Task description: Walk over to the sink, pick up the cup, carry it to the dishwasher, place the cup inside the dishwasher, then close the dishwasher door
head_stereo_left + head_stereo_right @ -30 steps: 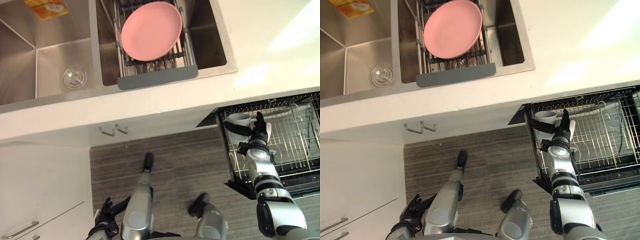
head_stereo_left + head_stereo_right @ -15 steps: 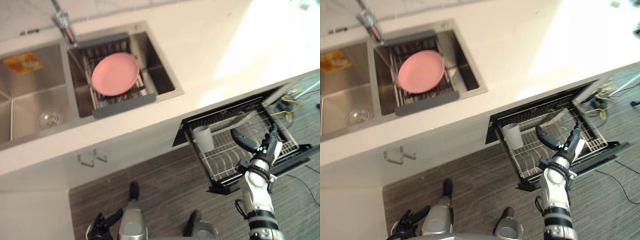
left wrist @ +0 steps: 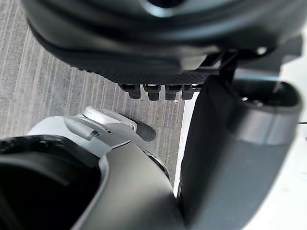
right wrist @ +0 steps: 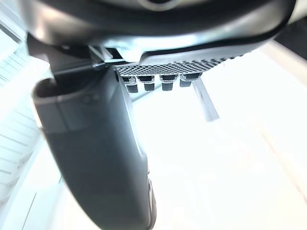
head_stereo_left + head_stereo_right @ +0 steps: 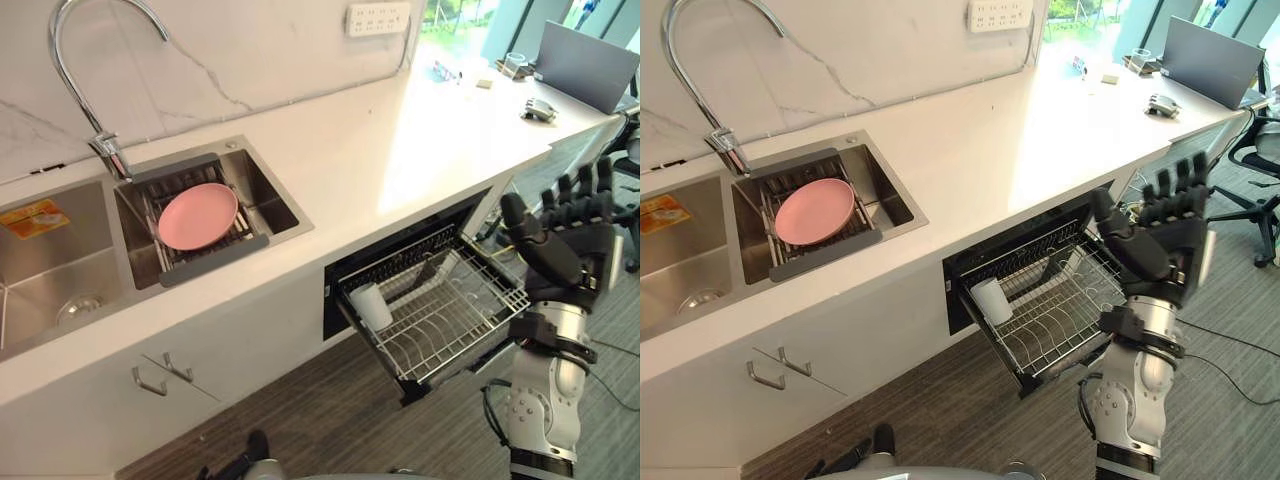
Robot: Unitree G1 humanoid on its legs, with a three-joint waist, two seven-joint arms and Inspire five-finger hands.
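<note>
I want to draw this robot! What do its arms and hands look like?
The right arm is silver-grey, in rounded segments with black rings at the wrist. The right hand is dark, with blocky fingers and a thick thumb. The left hand is dark too, with a dotted palm.

White cup (image 5: 372, 306) in pulled-out dishwasher rack (image 5: 462, 312)

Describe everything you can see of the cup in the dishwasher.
The cup is a plain white, smooth-sided tumbler with no handle visible. It stands mouth up, perhaps slightly tilted, by the left edge of the pulled-out wire rack, resting on its wires. Nothing else touches it, and the open right hand is raised well apart from it.
</note>
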